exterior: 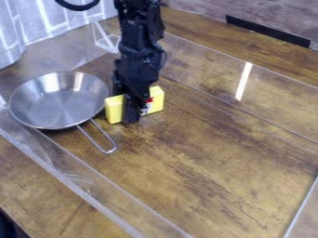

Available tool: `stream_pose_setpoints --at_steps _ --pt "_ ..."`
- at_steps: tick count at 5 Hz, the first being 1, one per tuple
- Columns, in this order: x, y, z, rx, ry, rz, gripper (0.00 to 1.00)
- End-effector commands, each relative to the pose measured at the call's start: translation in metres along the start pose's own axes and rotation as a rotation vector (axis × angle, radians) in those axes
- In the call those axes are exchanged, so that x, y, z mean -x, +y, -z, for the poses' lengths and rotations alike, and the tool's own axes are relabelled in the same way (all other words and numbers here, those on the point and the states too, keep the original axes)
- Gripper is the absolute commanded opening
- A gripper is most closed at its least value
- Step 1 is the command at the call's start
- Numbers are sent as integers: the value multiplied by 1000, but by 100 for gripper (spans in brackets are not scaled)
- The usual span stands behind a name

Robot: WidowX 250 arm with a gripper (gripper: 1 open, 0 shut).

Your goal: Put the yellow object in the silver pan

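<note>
The yellow object [115,110] is a small block with a white, red-marked label, sitting just right of the silver pan [52,99]. My gripper [134,105] comes down from above on a black arm and is shut on the yellow object, its fingers covering the block's middle. I cannot tell whether the block is lifted or resting on the table. The pan is round, shiny and holds nothing; its wire loop handle [99,139] points toward the front.
The wooden table [211,158] is covered by a clear sheet with raised edges. A clear triangular stand [110,35] is behind the arm. A pale object sits at the far left edge [10,42].
</note>
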State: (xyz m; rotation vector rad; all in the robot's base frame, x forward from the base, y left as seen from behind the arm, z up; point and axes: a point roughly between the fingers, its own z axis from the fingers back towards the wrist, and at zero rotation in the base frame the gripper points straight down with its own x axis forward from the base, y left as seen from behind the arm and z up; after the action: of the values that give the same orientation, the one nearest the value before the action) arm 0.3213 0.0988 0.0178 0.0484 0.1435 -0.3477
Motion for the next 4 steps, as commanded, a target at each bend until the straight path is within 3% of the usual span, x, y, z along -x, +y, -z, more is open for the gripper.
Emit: stream_pose_setpoints --at_steps 1,4 --pt "15 10 -7 -1 7 -49 0" --pt "27 17 -16 -1 8 -81 0"
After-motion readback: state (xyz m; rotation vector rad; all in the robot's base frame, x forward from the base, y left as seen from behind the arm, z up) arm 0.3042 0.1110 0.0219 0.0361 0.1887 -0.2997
